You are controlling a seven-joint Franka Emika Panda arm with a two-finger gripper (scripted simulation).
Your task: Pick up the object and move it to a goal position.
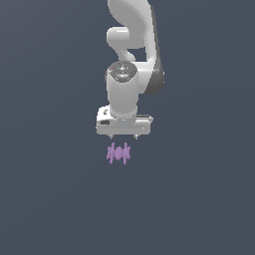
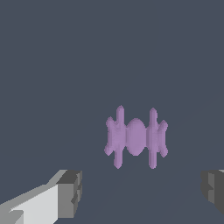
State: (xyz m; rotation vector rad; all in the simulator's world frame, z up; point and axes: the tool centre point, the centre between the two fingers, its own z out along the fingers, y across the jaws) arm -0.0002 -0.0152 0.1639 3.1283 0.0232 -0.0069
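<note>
The object [image 1: 119, 153] is a small light-purple spiky thing, like jagged stars joined side by side, lying on the dark grey surface. It also shows in the wrist view [image 2: 136, 137]. My white gripper [image 1: 124, 136] hangs just above and slightly behind it in the exterior view, with only short fingertip stubs showing under the hand. In the wrist view the grey fingertips [image 2: 70, 194] stand wide apart with nothing between them; the gripper [image 2: 142, 190] is open and empty. The object lies beyond the fingertips, apart from them.
The white arm [image 1: 132, 40] rises behind the gripper to the top of the exterior view. A flat dark grey surface [image 1: 199, 199] spreads all around the object.
</note>
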